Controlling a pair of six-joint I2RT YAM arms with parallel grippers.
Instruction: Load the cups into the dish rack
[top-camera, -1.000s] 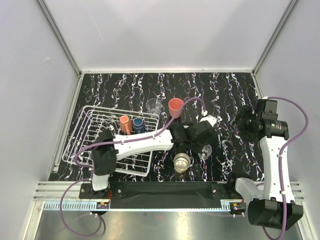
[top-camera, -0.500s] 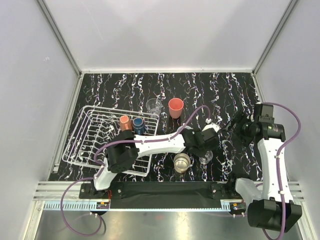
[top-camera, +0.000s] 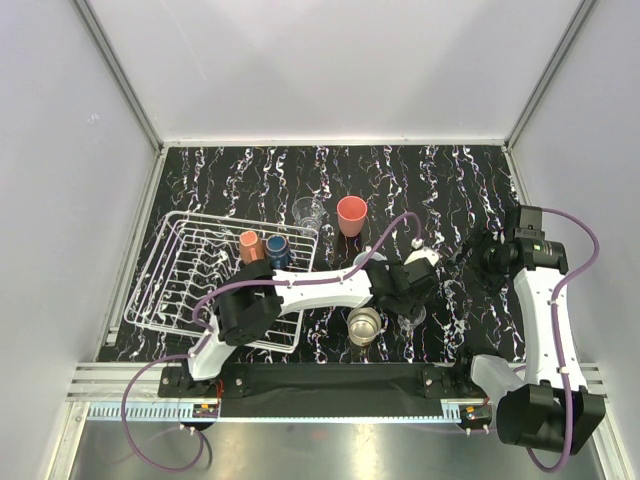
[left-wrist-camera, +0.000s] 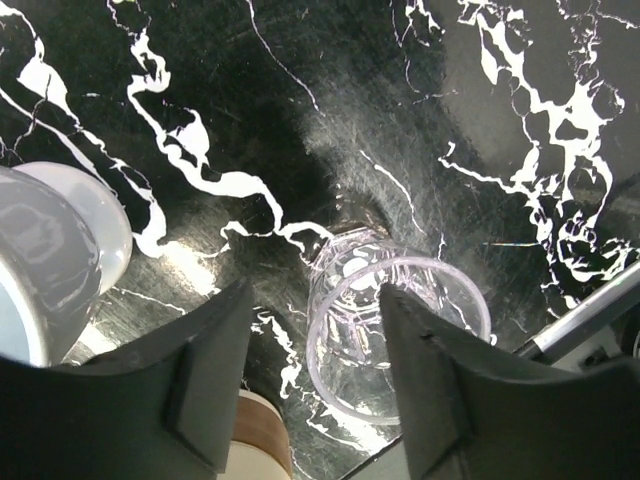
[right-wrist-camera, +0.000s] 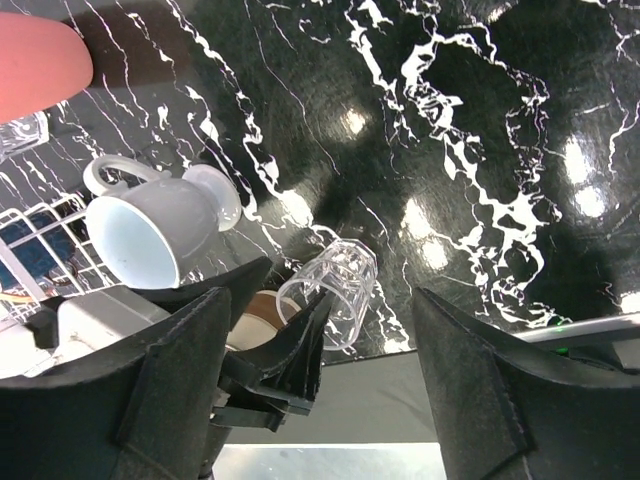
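A clear glass (left-wrist-camera: 350, 330) (top-camera: 411, 318) stands upright on the black marble table, its mouth toward my left gripper (left-wrist-camera: 315, 290) (top-camera: 406, 298). That gripper is open, its right finger across the glass's mouth and its left finger well apart from it. A pale mug (right-wrist-camera: 160, 225) (left-wrist-camera: 50, 250) stands upright just left of it, and a beige cup (top-camera: 364, 325) (left-wrist-camera: 262, 440) stands nearby. The dish rack (top-camera: 140, 300) holds a salmon mug (top-camera: 249, 245) and a dark blue cup (top-camera: 277, 248). My right gripper (top-camera: 480, 258) (right-wrist-camera: 322, 300) hangs open above the table, holding nothing.
A coral-red tumbler (top-camera: 351, 215) and a second clear glass (top-camera: 308, 212) stand behind the rack's far right corner. The left arm stretches across the rack's near right corner. A metal rail runs along the table's near edge.
My left gripper has moved down, over the clear glass, and its jaws have gone from shut to open. The right arm has swung slightly inward.
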